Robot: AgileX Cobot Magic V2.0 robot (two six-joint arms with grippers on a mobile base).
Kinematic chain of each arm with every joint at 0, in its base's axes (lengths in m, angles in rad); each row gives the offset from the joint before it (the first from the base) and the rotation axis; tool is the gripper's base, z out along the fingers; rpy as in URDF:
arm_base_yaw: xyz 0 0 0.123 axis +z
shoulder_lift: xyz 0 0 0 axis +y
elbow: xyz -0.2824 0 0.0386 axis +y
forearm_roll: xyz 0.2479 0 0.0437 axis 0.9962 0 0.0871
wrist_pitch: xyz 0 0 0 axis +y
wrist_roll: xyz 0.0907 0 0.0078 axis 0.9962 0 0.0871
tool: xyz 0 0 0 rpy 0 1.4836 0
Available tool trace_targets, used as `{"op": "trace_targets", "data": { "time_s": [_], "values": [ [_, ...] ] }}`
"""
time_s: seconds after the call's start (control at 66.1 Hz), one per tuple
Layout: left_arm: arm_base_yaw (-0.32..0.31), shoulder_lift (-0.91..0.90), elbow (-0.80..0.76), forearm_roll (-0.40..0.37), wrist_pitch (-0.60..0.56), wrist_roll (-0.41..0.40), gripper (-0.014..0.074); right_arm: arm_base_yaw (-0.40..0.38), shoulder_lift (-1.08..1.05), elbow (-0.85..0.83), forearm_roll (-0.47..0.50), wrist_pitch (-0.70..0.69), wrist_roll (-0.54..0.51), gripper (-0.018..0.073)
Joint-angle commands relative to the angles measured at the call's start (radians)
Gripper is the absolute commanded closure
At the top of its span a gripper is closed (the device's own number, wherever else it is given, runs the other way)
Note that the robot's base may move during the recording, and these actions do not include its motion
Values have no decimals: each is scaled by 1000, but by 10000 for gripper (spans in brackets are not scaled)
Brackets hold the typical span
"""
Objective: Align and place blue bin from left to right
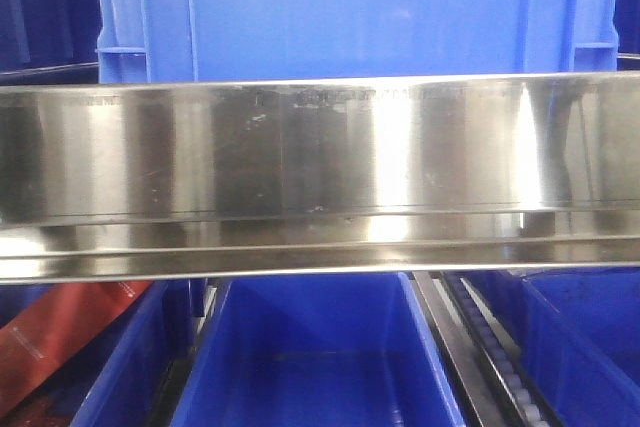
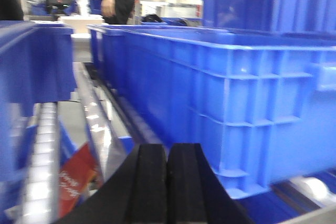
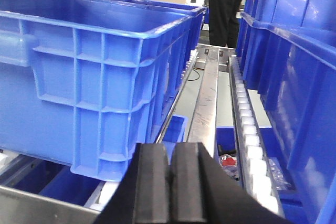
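Observation:
The blue bin (image 1: 360, 12) stands squarely behind a steel rail, its flat wall facing me with paired ribs near each corner. In the left wrist view the blue bin (image 2: 252, 108) fills the right side; my left gripper (image 2: 166, 182) sits shut and empty just off its near left corner. From the right wrist the blue bin (image 3: 89, 77) is on the left, and my right gripper (image 3: 171, 182) is shut and empty beside its near right corner. Neither gripper touches it.
A wide polished steel rail (image 1: 320, 177) crosses the front view. Below it sit darker open bins (image 1: 315, 367) and a red packet (image 1: 60, 332). White roller tracks (image 3: 252, 150) run alongside. More blue bins (image 3: 299, 77) stand to the right and one (image 2: 31, 66) to the left. People stand behind.

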Motion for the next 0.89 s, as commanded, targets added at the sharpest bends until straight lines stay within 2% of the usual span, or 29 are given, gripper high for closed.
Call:
{"op": "trace_targets", "data": {
  "time_s": [0.0,0.136,0.318,0.424,0.469,0.878],
  "values": [
    [52,-46,30,-46,-6,63,707,-5,-4,1,-13,-31,-6,628],
    [167,-169,127,-97,-16,113,707,-5,-4,1,-13,-31,-6,628],
    [306,-300,309,-161,-34,115,707,-5,-4,1,-13,-31,-6,628],
    [317,-300,361,-164,-140,115,707,-5,-6,1,-13,-31,-6,628],
    [317,-300,361,-162,-82,115,707,-5,-6,1,-13,-31,-6,628],
    [317,-300,361,-162,-76,115,707,-5,-6,1,-13,-31,-6,628]
  ]
}}
